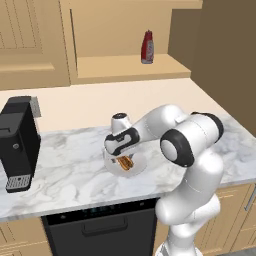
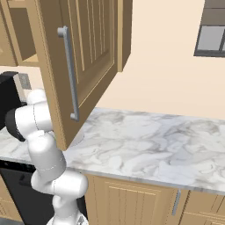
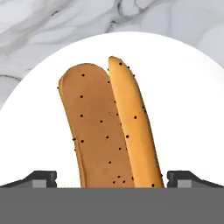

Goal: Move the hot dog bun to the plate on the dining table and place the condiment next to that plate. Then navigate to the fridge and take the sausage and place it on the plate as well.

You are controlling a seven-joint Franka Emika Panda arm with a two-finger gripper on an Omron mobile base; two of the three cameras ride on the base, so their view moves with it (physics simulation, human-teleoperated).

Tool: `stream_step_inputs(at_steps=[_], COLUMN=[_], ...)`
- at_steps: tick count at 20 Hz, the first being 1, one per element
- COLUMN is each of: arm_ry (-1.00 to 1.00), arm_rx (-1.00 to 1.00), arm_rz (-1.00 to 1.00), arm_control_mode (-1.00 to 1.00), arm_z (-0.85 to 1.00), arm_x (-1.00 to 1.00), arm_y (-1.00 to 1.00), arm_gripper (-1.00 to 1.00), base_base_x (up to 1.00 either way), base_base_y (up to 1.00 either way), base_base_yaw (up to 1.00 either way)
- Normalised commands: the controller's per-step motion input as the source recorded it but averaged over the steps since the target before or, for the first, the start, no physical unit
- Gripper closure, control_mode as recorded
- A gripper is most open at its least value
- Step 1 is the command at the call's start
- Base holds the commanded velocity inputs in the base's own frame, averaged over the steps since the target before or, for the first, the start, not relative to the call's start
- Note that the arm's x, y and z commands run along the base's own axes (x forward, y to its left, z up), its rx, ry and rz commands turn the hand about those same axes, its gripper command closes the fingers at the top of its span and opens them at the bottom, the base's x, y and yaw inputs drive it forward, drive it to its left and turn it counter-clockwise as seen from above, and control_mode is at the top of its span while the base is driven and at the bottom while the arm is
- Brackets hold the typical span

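The hot dog bun (image 3: 109,127), orange-brown, split lengthwise and speckled, lies on a small white plate (image 3: 183,109) on the marble counter (image 1: 70,170). My gripper (image 3: 111,178) hangs just above it, open, one dark fingertip (image 3: 41,178) on each side of the bun and not touching it. From the left base the gripper (image 1: 123,159) points down over the bun (image 1: 125,163) and white plate (image 1: 141,167). The condiment (image 1: 147,47), a dark red bottle, stands upright on the open cabinet shelf behind. The dining table, fridge and sausage are out of view.
A black coffee machine (image 1: 19,142) stands at the counter's left end. An open wooden cabinet door (image 2: 79,66) with a long handle swings out over the counter and hides my hand from the right base. A dark dishwasher front (image 1: 100,225) sits below.
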Motion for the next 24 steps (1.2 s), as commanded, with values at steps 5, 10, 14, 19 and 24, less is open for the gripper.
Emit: stream_step_inputs(at_steps=[5,10,14,19,24], arm_ry=[0.01,-0.01,-0.18,-0.15,-0.05], arm_rx=[0.00,0.00,-0.01,0.00,0.02], arm_rz=[0.00,0.00,0.00,-0.05,-0.08], arm_control_mode=[-1.00,-1.00,-1.00,-1.00,-1.00], arm_z=[-0.25,0.01,0.51,0.81,0.86], arm_x=[-0.09,-0.24,-0.29,-0.35,-0.58], arm_y=[0.08,0.00,-0.02,-0.32,-0.39], arm_gripper=[1.00,1.00,1.00,1.00,1.00], base_base_x=[0.00,0.00,0.00,0.00,0.00], base_base_y=[0.00,0.00,0.00,0.00,0.00], base_base_yaw=[0.00,0.00,0.00,0.00,0.00])
